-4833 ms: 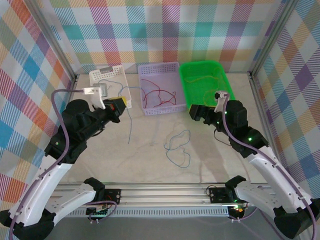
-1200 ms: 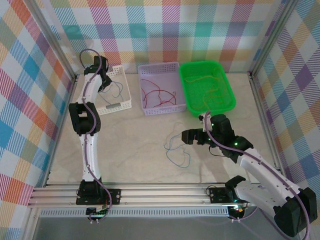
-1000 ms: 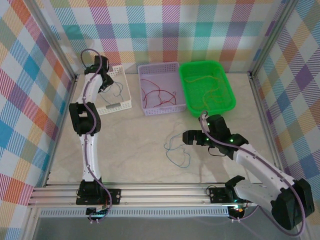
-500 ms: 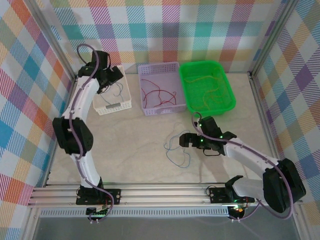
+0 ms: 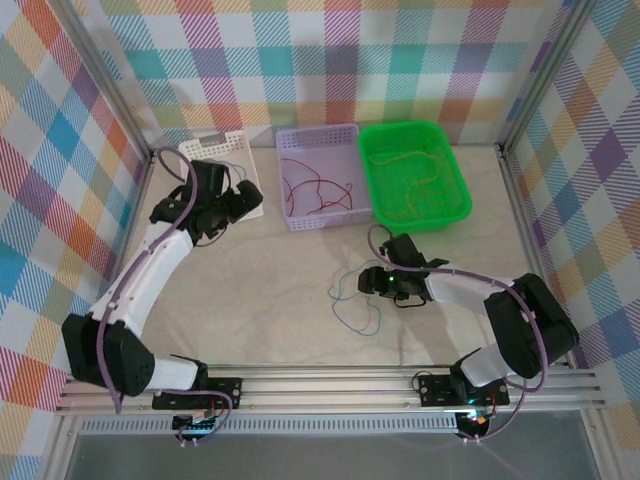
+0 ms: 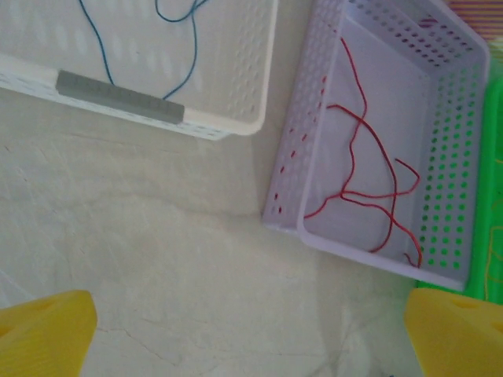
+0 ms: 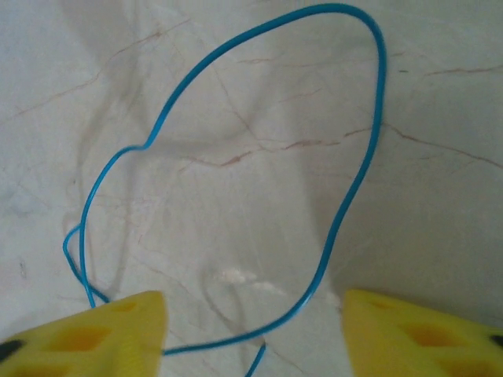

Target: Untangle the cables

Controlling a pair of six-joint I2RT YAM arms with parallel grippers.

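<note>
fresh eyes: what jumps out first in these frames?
The colour-sorted row at the back: a white basket holding a blue cable, a lilac basket with red cables, and a bright green basket. Then the loose blue loop on the table, with the right gripper low over it, yellow fingers either side of the strand.

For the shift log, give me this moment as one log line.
left gripper: open, above table near white perforated basket | right gripper: open, straddling thin blue wire on table | wire not gripped
</note>
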